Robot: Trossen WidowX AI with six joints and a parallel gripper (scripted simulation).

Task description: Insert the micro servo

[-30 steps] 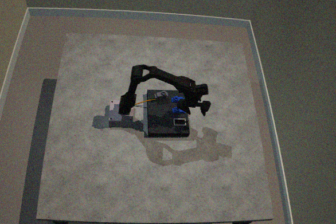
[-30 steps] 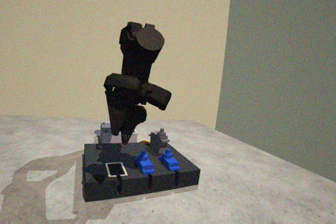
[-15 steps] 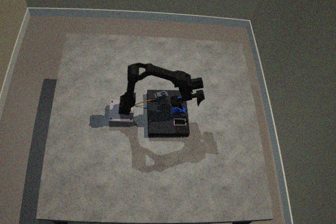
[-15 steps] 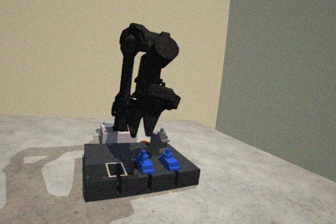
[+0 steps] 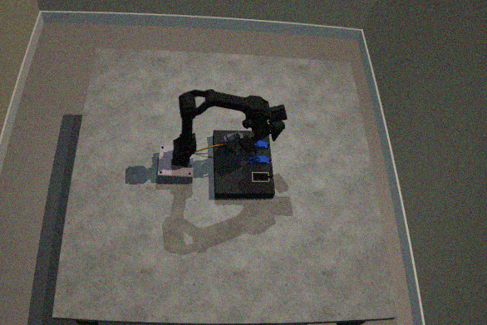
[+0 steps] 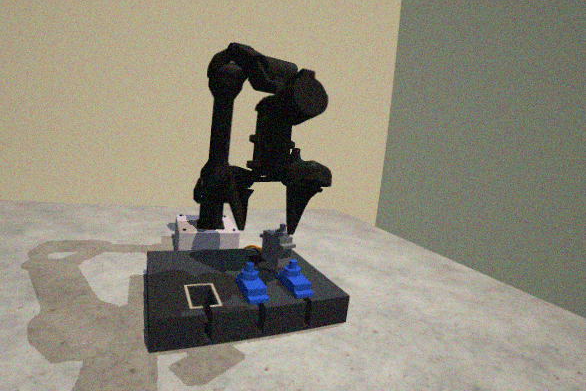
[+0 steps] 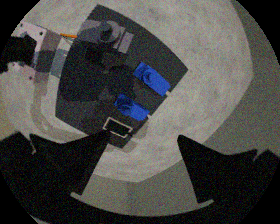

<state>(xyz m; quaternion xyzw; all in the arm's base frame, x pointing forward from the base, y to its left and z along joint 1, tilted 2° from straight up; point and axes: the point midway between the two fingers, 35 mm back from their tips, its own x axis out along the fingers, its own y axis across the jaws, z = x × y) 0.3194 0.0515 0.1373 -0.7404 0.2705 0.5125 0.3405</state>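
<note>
Above the deck's [image 6: 200, 261] twelve-o'clock edge, the spread, empty gripper [image 6: 268, 211] is poised; descent onto the grey micro servo [image 6: 276, 245] is judged next.

The arm [image 6: 222, 121] rose straight from its base [image 6: 206, 237], folded at the elbow and dropped its forearm [image 6: 272, 136] steeply back down beside the upright link. The claw [image 6: 270, 213] pointed downward in front of the base, its two fingers [image 6: 298, 206] spread wide with nothing between them, tips hanging free.
</note>
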